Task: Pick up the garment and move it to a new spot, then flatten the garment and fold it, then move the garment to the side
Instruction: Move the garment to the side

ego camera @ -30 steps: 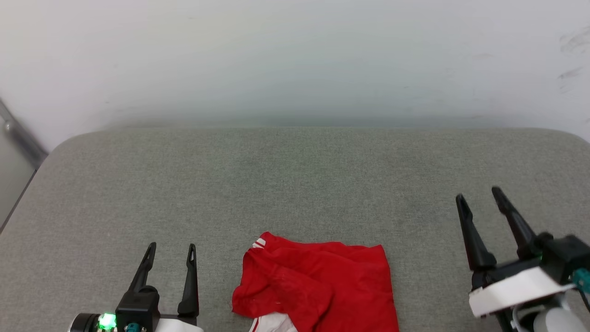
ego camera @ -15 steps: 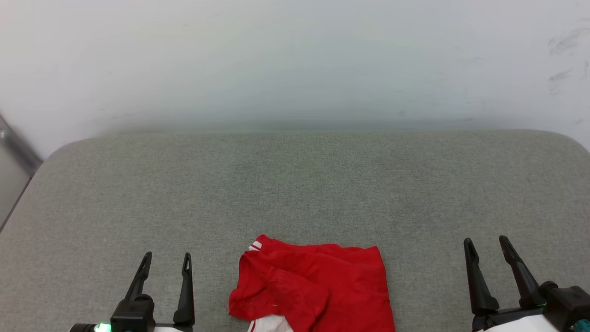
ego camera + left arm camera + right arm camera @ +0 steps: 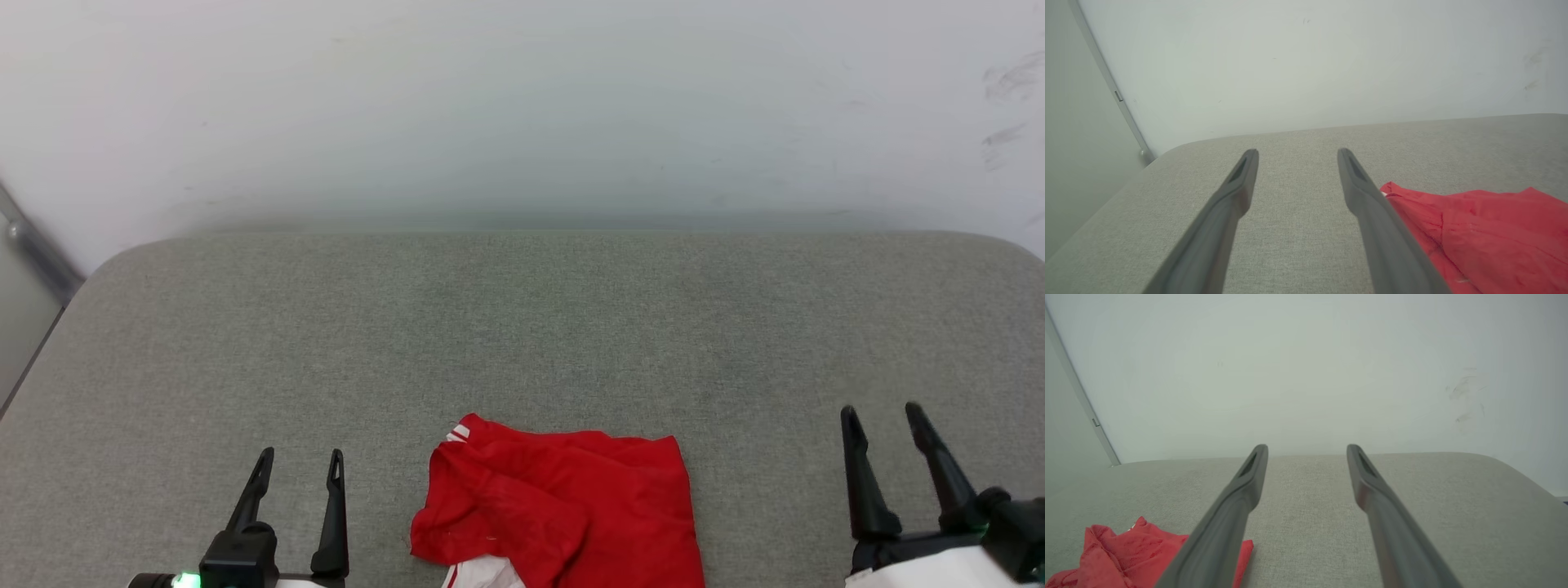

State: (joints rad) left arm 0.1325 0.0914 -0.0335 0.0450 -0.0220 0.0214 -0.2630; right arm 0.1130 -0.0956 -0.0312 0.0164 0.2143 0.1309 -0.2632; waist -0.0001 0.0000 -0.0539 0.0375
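The garment, a red jersey folded into a rough rectangle with a bit of white sleeve at its near edge, lies on the grey table at the bottom centre of the head view. My left gripper stands open to its left, clear of the cloth. Well to the right of it my right gripper is open too, with nothing between its fingers. The garment lies to the right of the left gripper in the left wrist view. It shows as a red heap at the lower left of the right gripper.
A pale wall rises behind the table's far edge. A grey strip runs down the wall at the left, past the table's rounded corner. Bare grey cloth stretches from the garment to the far edge.
My right gripper has dropped from higher on the right toward the bottom right corner and straightened. The left gripper and the garment have hardly moved; the camera shifted slightly.
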